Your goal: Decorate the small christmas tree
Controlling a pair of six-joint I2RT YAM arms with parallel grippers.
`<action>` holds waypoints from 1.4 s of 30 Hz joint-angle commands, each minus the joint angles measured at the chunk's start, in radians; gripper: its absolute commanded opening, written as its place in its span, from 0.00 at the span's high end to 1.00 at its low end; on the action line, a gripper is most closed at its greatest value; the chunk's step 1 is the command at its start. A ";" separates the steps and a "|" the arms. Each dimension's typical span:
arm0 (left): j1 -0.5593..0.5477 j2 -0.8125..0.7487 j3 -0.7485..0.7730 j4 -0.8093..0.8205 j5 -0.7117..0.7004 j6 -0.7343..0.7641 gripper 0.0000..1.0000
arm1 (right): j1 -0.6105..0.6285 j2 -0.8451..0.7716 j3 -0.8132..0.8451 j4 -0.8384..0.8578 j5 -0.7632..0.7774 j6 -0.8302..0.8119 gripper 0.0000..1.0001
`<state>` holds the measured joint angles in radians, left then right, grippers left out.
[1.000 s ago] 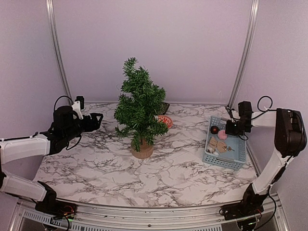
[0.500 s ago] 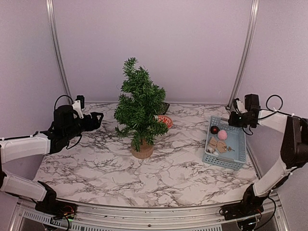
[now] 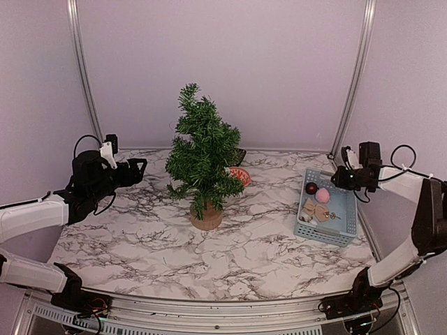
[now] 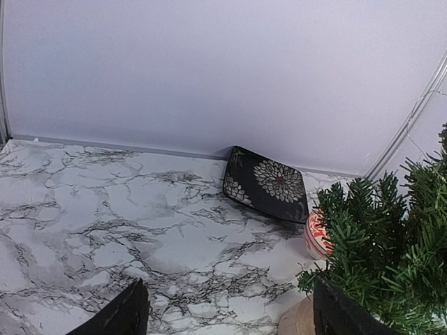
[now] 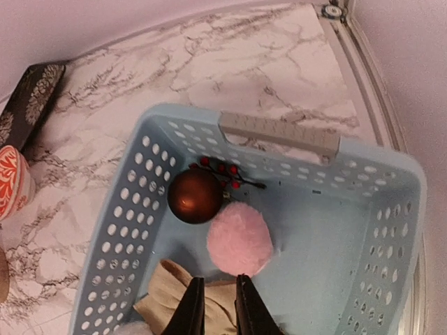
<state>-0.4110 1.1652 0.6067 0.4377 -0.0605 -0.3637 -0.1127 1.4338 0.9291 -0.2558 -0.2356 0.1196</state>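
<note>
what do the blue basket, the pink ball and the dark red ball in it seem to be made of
The blue basket looks like moulded plastic with a matte finish; its walls have even rows of holes. The pink ball looks like soft fluffy fibre, perhaps a pompom, with a fuzzy outline and no shine. The dark red ball is smooth with a sheen, so probably plastic or glass.

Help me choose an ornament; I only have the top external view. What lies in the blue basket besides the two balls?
Observer: In the right wrist view a sprig of red berries lies in the basket, right beside the dark ball.
Operator: Is the right hand carrying anything?
Observer: No; it hangs empty above the basket, fingers narrowly parted.
Operator: What is the dark thing behind the small christmas tree?
Observer: A black square plate with a flower pattern, per the left wrist view.
</note>
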 commanded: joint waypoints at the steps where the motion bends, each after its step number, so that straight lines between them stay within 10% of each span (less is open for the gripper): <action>1: 0.005 -0.004 0.017 0.001 0.016 -0.004 0.18 | -0.030 0.033 -0.053 0.051 0.007 0.035 0.81; 25: 0.005 0.046 0.035 0.001 0.045 -0.001 0.19 | -0.065 0.204 0.028 0.123 -0.073 -0.016 0.55; 42: 0.006 0.028 0.041 0.001 0.056 -0.003 0.19 | -0.032 0.364 0.092 0.100 -0.107 -0.055 0.62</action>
<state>-0.4110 1.2030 0.6132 0.4362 -0.0181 -0.3637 -0.1612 1.7752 0.9878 -0.1463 -0.3428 0.0826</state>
